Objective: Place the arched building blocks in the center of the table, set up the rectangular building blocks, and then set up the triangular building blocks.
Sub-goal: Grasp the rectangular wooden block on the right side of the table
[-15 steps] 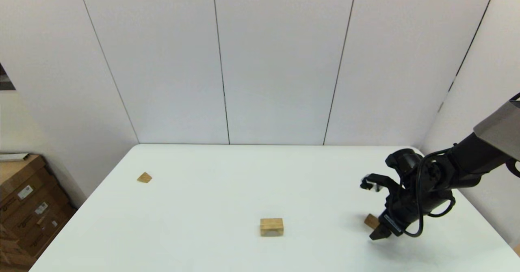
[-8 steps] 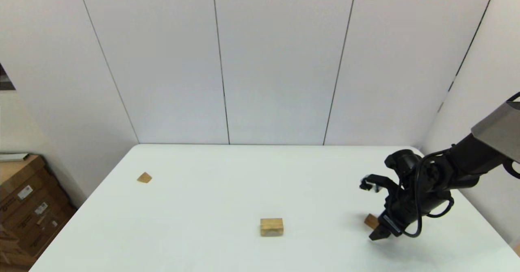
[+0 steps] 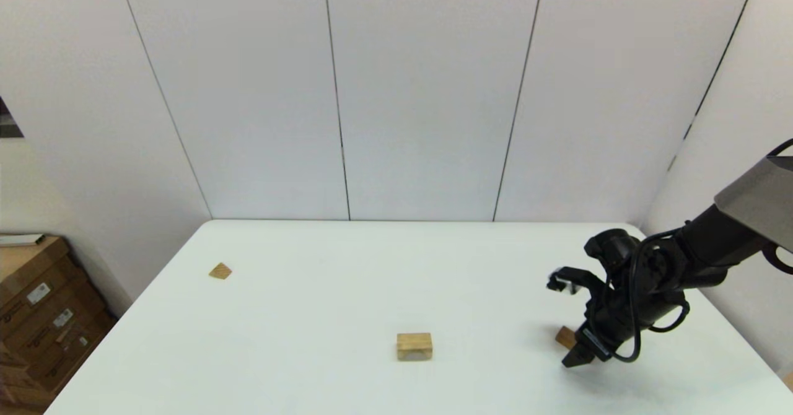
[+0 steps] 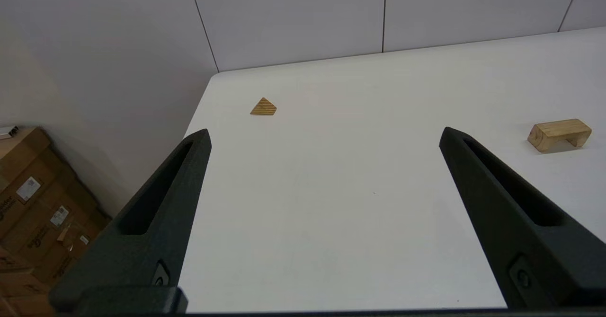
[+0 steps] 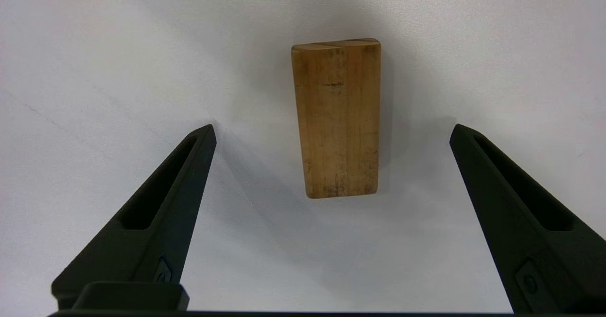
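- The rectangular building block is seen flat between the right gripper (image 5: pixel 331 132)'s spread fingers, nothing held.
- Long axis is run along the reach.

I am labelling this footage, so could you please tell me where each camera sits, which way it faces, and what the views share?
Head view: on the robot's head, looking forward and down at the table; the right arm and right hand show, over the rectangular block.
Left wrist view: behind the open left hand, looking across the table at the triangular block and the arched block.
Right wrist view: behind the open right hand, looking down on the rectangular block.
Shared: head and left wrist both show the arched and triangular blocks.
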Motion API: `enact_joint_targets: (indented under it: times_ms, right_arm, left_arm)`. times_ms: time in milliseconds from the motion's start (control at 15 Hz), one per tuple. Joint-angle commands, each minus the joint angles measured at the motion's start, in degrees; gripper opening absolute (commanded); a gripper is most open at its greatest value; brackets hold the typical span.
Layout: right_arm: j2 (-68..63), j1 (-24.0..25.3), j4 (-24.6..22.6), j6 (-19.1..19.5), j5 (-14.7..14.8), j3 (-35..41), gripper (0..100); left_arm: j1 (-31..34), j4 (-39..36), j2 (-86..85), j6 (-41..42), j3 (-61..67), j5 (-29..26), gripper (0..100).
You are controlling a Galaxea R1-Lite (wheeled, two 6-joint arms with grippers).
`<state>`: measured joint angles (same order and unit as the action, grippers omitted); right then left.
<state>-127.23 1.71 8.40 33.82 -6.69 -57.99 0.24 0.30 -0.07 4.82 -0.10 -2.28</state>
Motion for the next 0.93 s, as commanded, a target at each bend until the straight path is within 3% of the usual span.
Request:
enact_joint_targets:
  times_ms: [67,200,267,933]
  right_arm:
    - [0.1,0.1,0.1,-0.2,0.0,-0.1,100]
    - [0.0,0.2,0.4,-1.2,0.2,-0.5,100]
    - [0.0,0.2,0.4,-1.4,0.2,-0.5,0]
    - [-0.1,0.6,0.3,-2.4,0.2,-0.4,0]
  left_arm:
    - [0.0,0.0,0.1,0.0,0.0,0.0,100]
    - [0.1,0.0,0.1,-0.1,0.0,0.0,100]
    - [0.0,0.0,0.1,0.0,0.0,0.0,100]
    - [0.0,0.0,0.1,0.0,0.0,0.0,100]
